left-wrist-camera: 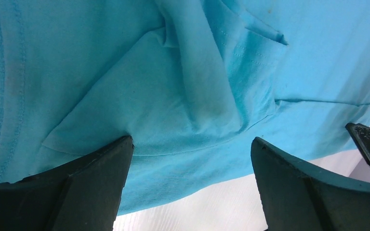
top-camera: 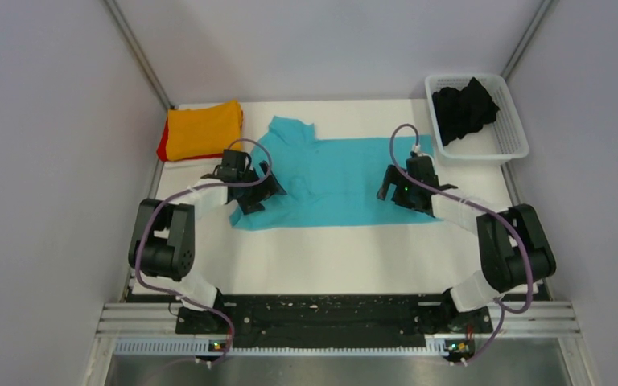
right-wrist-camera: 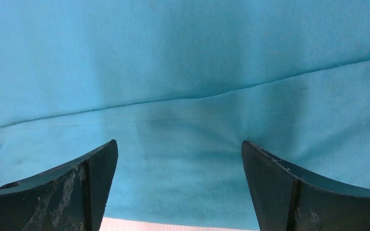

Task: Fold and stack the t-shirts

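With fingers spread and empty, the left gripper (left-wrist-camera: pixel 190 144) and right gripper (right-wrist-camera: pixel 179 144) press down on the near edge of the turquoise t-shirt (top-camera: pixel 330 177) lying mid-table, where a shallow pinch may catch only the top layer or drag the bunched sleeve (left-wrist-camera: pixel 207 91), spoiling the fold before it reaches the orange t-shirt (top-camera: pixel 205 129) at the far left.

A white table (top-camera: pixel 330 257) lies under the fingers (left-wrist-camera: pixel 91 192), with pale grey walls (top-camera: pixel 48 161) beyond and beside them, an aluminium rail (top-camera: pixel 129 318) behind. Even light.

no readable text, no labels, brands, numbers or signs anywhere
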You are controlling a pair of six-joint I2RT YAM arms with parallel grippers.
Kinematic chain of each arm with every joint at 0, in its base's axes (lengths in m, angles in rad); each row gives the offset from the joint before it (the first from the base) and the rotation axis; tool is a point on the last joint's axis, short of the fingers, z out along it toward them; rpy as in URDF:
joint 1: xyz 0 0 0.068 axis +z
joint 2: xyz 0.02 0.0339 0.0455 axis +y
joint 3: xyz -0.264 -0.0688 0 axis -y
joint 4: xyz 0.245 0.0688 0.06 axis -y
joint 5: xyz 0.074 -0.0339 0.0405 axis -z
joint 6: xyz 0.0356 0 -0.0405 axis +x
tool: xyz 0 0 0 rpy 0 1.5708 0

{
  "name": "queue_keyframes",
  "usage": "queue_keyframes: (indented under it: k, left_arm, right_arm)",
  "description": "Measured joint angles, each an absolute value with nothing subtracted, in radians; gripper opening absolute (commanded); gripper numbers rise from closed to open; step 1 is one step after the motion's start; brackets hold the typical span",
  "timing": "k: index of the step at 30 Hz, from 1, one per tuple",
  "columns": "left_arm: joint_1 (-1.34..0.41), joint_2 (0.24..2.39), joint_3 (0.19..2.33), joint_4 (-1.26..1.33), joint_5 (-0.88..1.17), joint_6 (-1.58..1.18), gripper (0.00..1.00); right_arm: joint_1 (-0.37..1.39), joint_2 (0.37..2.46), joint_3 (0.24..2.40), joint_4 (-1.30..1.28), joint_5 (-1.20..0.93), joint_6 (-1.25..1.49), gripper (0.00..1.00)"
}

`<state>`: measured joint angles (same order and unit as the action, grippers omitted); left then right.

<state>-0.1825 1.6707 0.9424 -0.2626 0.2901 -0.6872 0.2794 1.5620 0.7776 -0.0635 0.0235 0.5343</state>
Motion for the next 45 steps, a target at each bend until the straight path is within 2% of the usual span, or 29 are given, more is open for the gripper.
queue_keyframes:
  k: [6,13,31,35,39,42,45]
  left_arm:
    - [-0.186,1.514,0.77,-0.237,0.28,-0.752,0.99]
    - [-0.204,1.301,0.616,-0.379,0.26,-0.836,0.99]
    - [-0.27,1.092,0.559,-0.761,0.112,-0.943,0.99]
    - [-0.27,1.042,0.665,-0.865,0.062,-0.913,0.99]
    - [-0.27,1.069,0.853,-0.828,0.016,-0.836,0.99]
    - [-0.27,1.192,1.028,-0.778,-0.025,-0.754,0.99]
    - [-0.27,1.434,1.292,-0.764,-0.075,-0.663,0.99]
  right_arm:
    - [0.286,1.398,0.656,-0.17,0.003,0.559,0.99]
    - [0.288,1.198,0.553,-0.37,-0.073,0.611,0.99]
    - [0.35,1.11,0.543,-0.667,-0.173,0.673,0.99]
    - [0.35,1.11,0.624,-0.73,-0.11,0.663,0.99]
    - [0.35,1.103,0.776,-0.691,0.014,0.642,0.99]
    - [0.342,1.087,0.844,-0.618,0.094,0.625,0.99]
    - [0.326,1.084,0.861,-0.566,0.139,0.611,0.99]
